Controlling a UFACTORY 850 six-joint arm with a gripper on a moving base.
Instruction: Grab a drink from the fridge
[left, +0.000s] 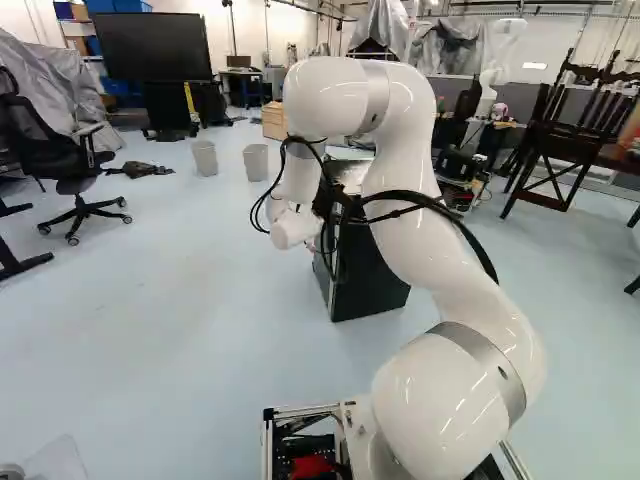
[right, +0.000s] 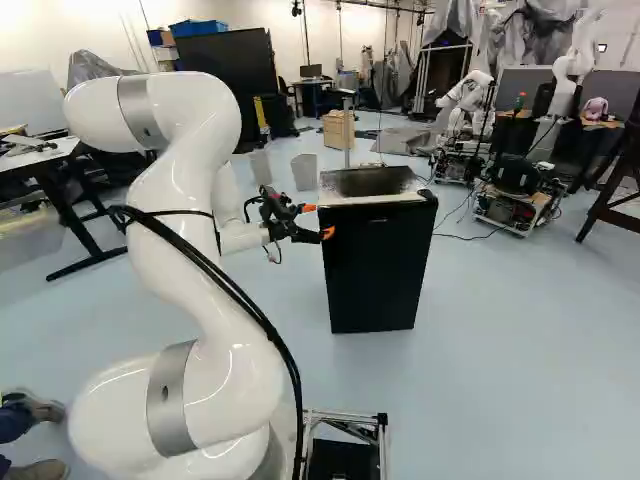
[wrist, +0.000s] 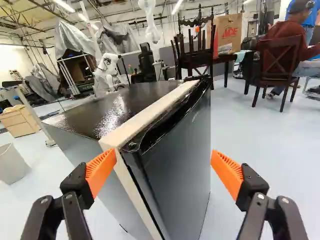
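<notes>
At the left of the right base view, our arm (right: 185, 200) reaches across toward the fridge (right: 378, 285). Next to the right comes the pincer (right: 318, 220), its fingers apart with nothing held; it sits by the fridge's upper left corner, just below the top (wrist: 117, 107). In the wrist view that upright corner lies ahead of and between the orange pads (wrist: 101, 171), one toward the side wall, the other out past the door (wrist: 182, 155). We can't tell whether either pad touches.

Further right, the door's face spreads away from the pincer, upright and looking shut. We see no drink; presumably it's inside. We judge the step in hand to be opening the door: the pincer must work at its near edge, and it could slip off or shove the whole fridge.
</notes>
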